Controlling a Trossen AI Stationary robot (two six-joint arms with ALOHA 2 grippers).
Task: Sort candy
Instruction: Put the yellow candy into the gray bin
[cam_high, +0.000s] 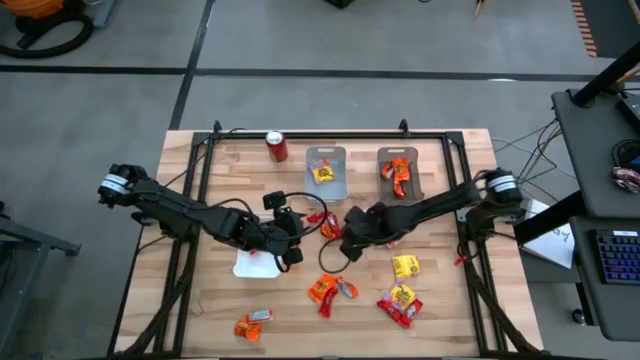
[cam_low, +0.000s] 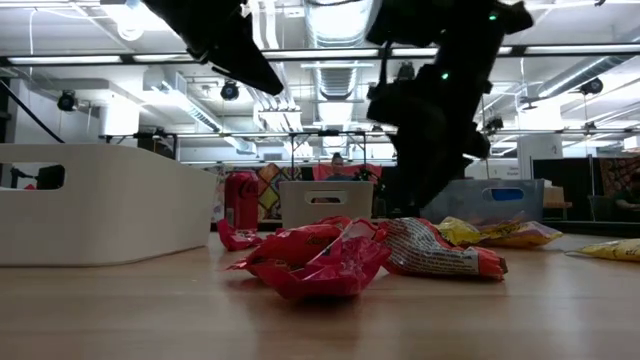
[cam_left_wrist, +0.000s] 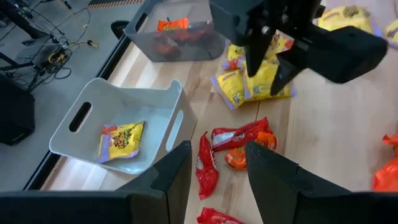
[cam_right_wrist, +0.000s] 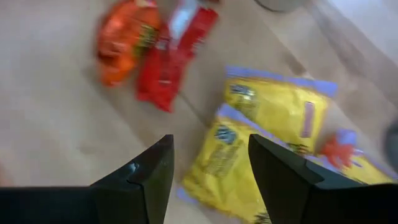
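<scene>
Pale wooden boards make up the desk (cam_high: 210, 300), and everything here is placed relative to the red soda can (cam_high: 277, 147) standing near its far edge. Just to the right of the can a grey tray (cam_high: 327, 171) is seen with one yellow candy packet (cam_high: 323, 174) in it, and further right a second grey tray (cam_high: 399, 173) is seen with orange candy (cam_high: 399, 172) in it. A white tray (cam_high: 255, 263) lies on the near side of the can, partly covered by the left arm. The left gripper (cam_high: 291, 238) is held nearer than the can and just to its right, beside the white tray; its fingers (cam_left_wrist: 176, 176) are parted and nothing is held between them. The right gripper (cam_high: 358, 230) is found further right, close to the left one, over red and yellow packets at the middle of the desk; its fingers (cam_right_wrist: 154, 171) are spread apart with nothing between them, and yellow packets (cam_right_wrist: 249, 146) lie directly below. Loose candy is scattered well nearer than the can: a red and orange pair (cam_high: 330, 290), a single yellow packet (cam_high: 405, 266), a yellow and red heap (cam_high: 400, 304), and an orange packet (cam_high: 250, 326) at the near edge.
</scene>
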